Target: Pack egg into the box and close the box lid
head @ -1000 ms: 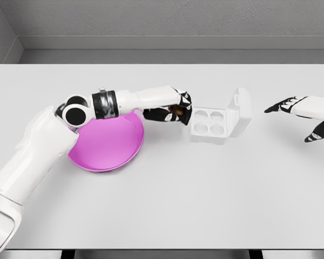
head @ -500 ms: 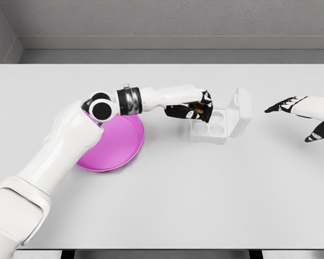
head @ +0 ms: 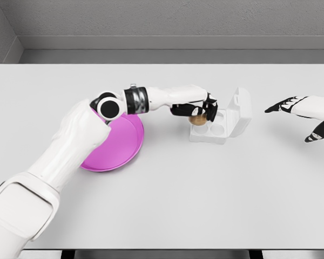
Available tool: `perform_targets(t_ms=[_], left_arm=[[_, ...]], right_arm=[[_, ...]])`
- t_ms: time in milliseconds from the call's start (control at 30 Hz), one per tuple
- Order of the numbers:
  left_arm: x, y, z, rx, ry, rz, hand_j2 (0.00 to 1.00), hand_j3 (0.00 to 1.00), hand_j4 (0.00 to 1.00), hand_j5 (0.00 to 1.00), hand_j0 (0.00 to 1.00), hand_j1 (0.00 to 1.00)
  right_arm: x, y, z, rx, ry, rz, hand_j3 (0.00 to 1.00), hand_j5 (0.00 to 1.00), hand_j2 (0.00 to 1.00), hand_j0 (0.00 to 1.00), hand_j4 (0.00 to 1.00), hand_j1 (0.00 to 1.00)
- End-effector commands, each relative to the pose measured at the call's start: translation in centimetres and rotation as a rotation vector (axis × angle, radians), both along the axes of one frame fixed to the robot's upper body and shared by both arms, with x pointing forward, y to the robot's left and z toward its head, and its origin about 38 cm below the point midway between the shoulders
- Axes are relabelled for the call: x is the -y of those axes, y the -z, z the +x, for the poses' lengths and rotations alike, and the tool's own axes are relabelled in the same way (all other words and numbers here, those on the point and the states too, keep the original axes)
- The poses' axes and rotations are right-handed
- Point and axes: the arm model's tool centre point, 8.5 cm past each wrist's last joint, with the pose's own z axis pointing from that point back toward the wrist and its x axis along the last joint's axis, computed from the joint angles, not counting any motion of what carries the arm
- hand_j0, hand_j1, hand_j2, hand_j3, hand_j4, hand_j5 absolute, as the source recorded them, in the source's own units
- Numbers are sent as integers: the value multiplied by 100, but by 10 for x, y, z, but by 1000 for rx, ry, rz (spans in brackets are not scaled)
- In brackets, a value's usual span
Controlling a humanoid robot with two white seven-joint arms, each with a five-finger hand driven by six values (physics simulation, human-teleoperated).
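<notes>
A white egg box (head: 213, 128) lies open on the table, its lid (head: 240, 111) standing up at the right side. My left hand (head: 198, 110) reaches over the box's left cells with its dark fingers curled around a brown egg (head: 197, 118). The egg sits low at the box's far-left cell, still within the fingers. My right hand (head: 302, 118) hovers at the right edge of the view, fingers spread and holding nothing, well away from the box.
A round magenta plate (head: 114, 144) lies left of the box, partly covered by my left arm. The grey table (head: 167, 205) stretches wide toward the front edge.
My left hand has carried the egg rightward from beside the plate to over the box and lowered it toward a cell. The right hand has not moved.
</notes>
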Motion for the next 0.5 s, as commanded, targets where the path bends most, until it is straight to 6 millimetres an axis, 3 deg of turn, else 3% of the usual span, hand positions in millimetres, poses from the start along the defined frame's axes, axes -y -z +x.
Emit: perform_targets(t_ms=[0,33,67,100,133,333,367,467], left_arm=[[1,1,1,-10,-5,-9,34,34,34,34,34,34],[-1,0,1,-10,-8,-10,42,42,42,42,42,42],[-1,-1,2,-9,-11,-14,68,68,68,68,68,68],[-3,-1,3,-8,-14,-11,87,87,87,87,87,87],[-6,0,3,-9,-18,-10,93,93,93,93,93,93],[-14,-4,5,-1,-26,-15,93,93,93,93,93,93],[-11,-10,3,12,-14,-27,97,97,97,97,97,97],[-66,-54,-1,71,-42,-167,100,100,100,100,100,100]], right_arm=[[0,-1,0,0,3,4,100,100,100,100,100,100],[0,-1,0,0,3,4,100,100,100,100,100,100],[0,-1,0,0,3,4,100,100,100,100,100,100],[0,-1,0,0,3,4,100,100,100,100,100,100],[0,-1,0,0,3,4,100,100,100,100,100,100],[1,-2,0,3,4,4,100,100,100,100,100,100],[1,-2,0,3,4,4,100,100,100,100,100,100],[0,-4,2,9,2,4,100,100,100,100,100,100]])
